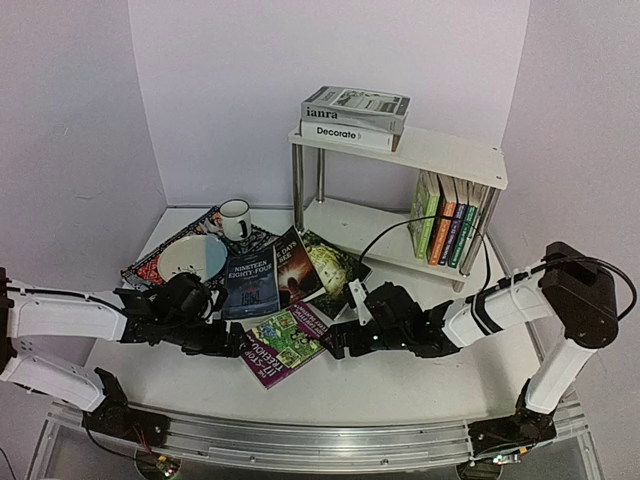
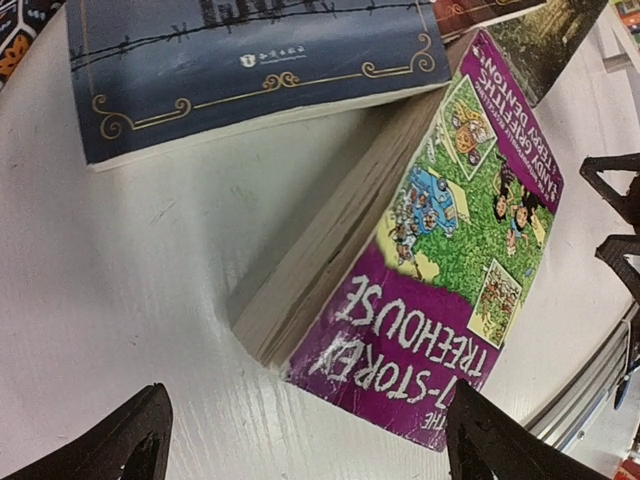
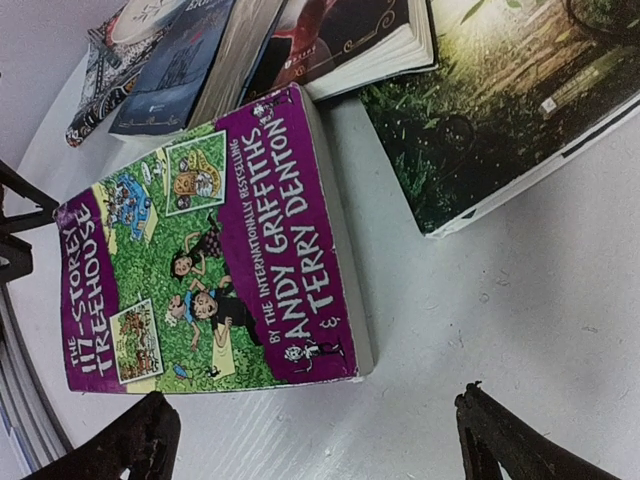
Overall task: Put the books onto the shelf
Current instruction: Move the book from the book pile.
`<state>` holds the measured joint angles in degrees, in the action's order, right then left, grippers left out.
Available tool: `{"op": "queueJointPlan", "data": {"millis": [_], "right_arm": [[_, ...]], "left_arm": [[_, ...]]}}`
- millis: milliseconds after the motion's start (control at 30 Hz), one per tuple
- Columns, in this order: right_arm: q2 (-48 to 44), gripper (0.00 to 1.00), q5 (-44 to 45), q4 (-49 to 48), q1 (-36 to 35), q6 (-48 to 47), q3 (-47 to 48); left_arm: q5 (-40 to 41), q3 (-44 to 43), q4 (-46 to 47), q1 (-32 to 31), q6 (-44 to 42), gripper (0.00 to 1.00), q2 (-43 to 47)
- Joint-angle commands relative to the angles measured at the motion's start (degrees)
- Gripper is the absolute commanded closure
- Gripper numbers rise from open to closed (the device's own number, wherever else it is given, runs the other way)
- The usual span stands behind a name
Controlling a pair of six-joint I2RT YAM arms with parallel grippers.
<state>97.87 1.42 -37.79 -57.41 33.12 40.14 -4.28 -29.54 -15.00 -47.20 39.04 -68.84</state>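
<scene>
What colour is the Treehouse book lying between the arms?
Treehouse book: purple border, green cartoon scene; clearest in right wrist view.

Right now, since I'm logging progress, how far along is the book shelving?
Done: two books lie stacked on the shelf top board, and a row stands upright on the lower board. In hand: nothing; the left hand and right hand are open, flanking the purple Treehouse book on the table. Left: that book, the blue novel, the dark book and the forest-cover book.
</scene>
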Motion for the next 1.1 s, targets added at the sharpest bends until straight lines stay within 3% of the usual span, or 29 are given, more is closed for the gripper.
{"op": "queueJointPlan", "data": {"millis": [0, 533, 700, 767, 867, 1067], "right_arm": [[1.1, 0.04, -1.8, -1.1, 0.0, 0.9, 1.4], [-1.1, 0.07, -3.5, -2.3, 0.0, -1.3, -1.2], [-3.0, 0.07, -3.0, -2.3, 0.0, -2.0, -2.4], [-3.7, 0.07, -3.1, -2.2, 0.0, -2.3, -3.0], [-4.8, 0.08, -3.1, -1.8, 0.0, -2.6, -3.8], [-7.5, 0.08, -3.0, 1.1, -0.5, -6.0, -4.6]], "left_arm": [[-4.2, -2.1, 3.6, 0.2, -6.3, 0.06, -4.0], [-0.8, -9.3, 4.0, 0.3, -13.2, 0.07, -14.8], [-5.5, -11.7, 4.1, 0.4, -16.6, 0.09, -17.0], [-7.4, -12.4, 4.1, 0.4, -17.0, 0.17, -18.0], [-8.8, -12.8, 4.0, 0.4, -16.6, 0.4, -18.2], [-12.0, -13.0, 3.6, 0.4, -15.8, 0.7, -16.0]]}}
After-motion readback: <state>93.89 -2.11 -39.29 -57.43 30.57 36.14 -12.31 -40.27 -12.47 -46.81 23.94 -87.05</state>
